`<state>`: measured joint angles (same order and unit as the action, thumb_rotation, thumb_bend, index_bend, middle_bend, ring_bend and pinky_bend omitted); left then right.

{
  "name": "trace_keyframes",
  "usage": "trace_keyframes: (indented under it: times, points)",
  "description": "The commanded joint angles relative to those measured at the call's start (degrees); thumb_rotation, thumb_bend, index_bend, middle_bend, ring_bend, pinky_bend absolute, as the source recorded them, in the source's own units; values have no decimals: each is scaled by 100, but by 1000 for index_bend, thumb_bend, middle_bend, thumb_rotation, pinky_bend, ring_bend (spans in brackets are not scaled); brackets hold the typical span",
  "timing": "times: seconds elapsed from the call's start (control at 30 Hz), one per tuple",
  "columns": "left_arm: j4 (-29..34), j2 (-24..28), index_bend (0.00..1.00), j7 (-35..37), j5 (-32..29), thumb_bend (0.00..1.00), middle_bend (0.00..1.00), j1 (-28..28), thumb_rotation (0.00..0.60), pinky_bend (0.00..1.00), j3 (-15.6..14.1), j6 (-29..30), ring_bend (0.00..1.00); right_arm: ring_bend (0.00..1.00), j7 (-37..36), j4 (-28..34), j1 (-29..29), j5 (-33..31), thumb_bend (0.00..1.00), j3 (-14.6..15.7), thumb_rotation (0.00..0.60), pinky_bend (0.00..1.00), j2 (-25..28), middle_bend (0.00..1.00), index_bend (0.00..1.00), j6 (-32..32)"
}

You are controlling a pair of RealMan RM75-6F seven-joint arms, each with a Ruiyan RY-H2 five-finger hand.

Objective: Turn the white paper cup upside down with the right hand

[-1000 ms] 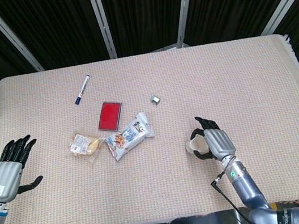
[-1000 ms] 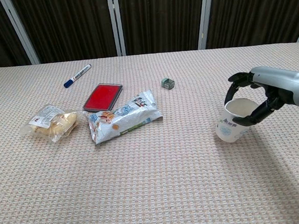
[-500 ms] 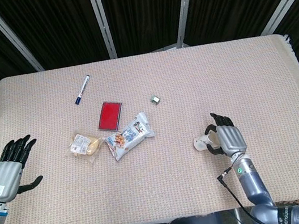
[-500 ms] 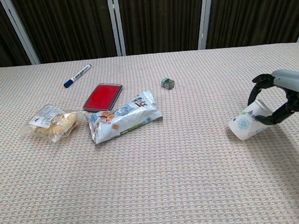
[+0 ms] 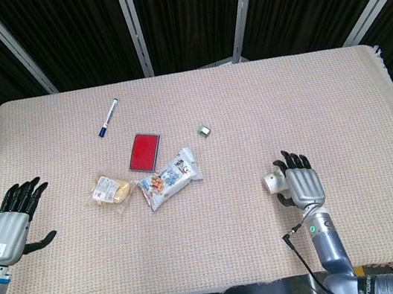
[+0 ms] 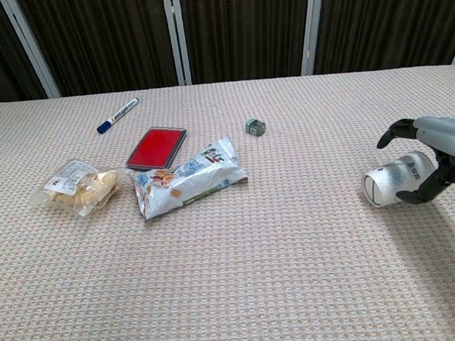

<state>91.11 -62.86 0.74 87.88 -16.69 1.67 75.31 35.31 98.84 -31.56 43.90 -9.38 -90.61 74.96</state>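
Right hand (image 6: 435,158) has tipped cup (image 6: 396,180) sideways (base leftward).

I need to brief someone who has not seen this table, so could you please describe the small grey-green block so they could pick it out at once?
Start from the woven cloth on the table and find the flat red pad left of centre. To its right, lying alone, is the small block. It is tiny and boxy, unlike the snack bag or slim marker.
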Motion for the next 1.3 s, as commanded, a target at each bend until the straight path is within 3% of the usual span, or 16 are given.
trace_keyframes:
  times: [0.03, 0.57, 0.87, 1.1, 1.3]
  points:
    - [-4, 4, 0, 17, 4, 158, 0, -3, 600, 0, -2, -4, 0, 0, 141, -137, -42, 118, 176, 63, 600, 0, -165, 0, 246, 79]
    - [-6, 15, 0, 52, 4, 157, 0, -20, 600, 0, -4, -34, 0, 0, 556, -1221, -92, 535, 161, 215, 600, 0, -740, 0, 341, 139]
    - [-11, 13, 0, 51, 7, 157, 0, -20, 600, 0, -5, -30, 0, 0, 307, -1353, 2, 816, 167, 114, 600, 0, -824, 21, 404, 184]
    - [-17, 4, 0, 35, 5, 158, 0, -16, 600, 0, -2, -17, 0, 0, -794, -716, 146, 1030, 165, -483, 600, 0, -555, 29, 414, 213]
    - [-10, -2, 0, 8, -3, 158, 0, -15, 600, 0, 1, -15, 0, 0, -2164, -13, 321, 494, 155, -1130, 600, 0, -237, 27, 414, -388]
